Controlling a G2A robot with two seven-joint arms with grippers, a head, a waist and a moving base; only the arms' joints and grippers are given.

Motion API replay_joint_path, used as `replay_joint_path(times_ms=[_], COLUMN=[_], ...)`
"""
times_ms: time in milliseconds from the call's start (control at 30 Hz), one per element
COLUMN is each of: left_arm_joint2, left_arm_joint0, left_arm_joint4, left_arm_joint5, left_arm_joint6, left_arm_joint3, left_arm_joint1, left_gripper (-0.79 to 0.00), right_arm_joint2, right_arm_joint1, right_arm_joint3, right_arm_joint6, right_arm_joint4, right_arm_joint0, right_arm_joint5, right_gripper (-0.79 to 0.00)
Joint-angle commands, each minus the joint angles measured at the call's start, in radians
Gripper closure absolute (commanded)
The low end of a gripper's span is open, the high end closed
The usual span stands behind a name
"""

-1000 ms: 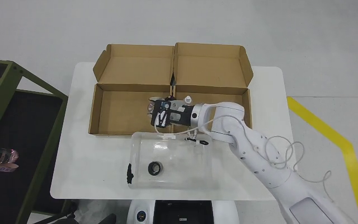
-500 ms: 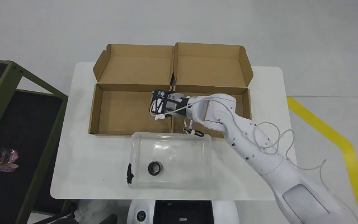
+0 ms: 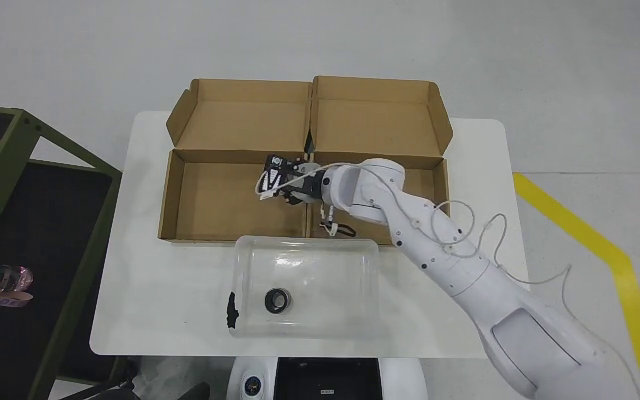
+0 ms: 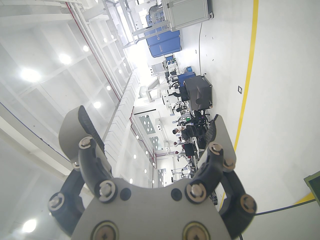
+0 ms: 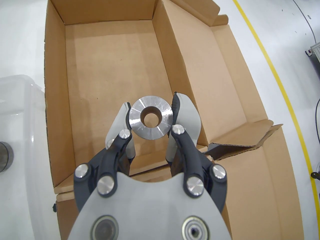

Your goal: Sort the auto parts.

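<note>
Two fingers of the right gripper (image 5: pixel 151 104) are clamped on a steel ring (image 5: pixel 136 117), one pad on each side of its outer rim, with the flat face and centre hole turned toward the wrist camera. I judge the ring to be solid machined metal: stiff, heavy for its bulk, and smooth enough to be slippery. The pads meet a curved edge, so the contact is thin and the part could pivot or slide if I swing it sharply. Across the rim is the sensible hold, and that is the hold I have. I don't expect it to be damaged by a drop, though it would land hard on the cardboard.

The ring hangs above the floor of the open cardboard box (image 3: pixel 215 200), toward the end where it butts against the second box (image 3: pixel 375 125), and it touches neither floor nor wall. From the top view, the right arm comes in from the near right corner of the table (image 3: pixel 150 290), passes to the right of the clear plastic bin (image 3: pixel 305 290), and bends at the wrist so the gripper points along the box's length. One dark bearing (image 3: pixel 277 299) lies in the bin, unsorted.

The left gripper (image 4: pixel 150 116) has its jaws wide apart with nothing between them, aimed up and away toward the hall.
</note>
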Motion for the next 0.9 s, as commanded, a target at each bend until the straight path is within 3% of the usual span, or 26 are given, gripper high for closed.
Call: replay_joint_path(times_ms=[0,500,867], left_arm_joint2=[0.000,0.000,0.000], left_arm_joint0=[0.000,0.000,0.000], left_arm_joint4=[0.000,0.000,0.000], left_arm_joint5=[0.000,0.000,0.000], left_arm_joint6=[0.000,0.000,0.000], left_arm_joint3=[0.000,0.000,0.000], left_arm_joint1=[0.000,0.000,0.000], left_gripper=[-0.785,-0.785,-0.785], right_arm_joint2=[-0.014,-0.085,-0.115], right_arm_joint1=[-0.010,-0.080,-0.124], right_arm_joint3=[0.021,0.175,0.272], right_arm_joint6=[0.007,0.033,0.032], right_arm_joint4=[0.001,-0.020,-0.041], right_arm_joint0=[0.011,0.074,0.097], right_arm_joint5=[0.003,0.026,0.039], right_gripper=[0.000,0.000,-0.120])
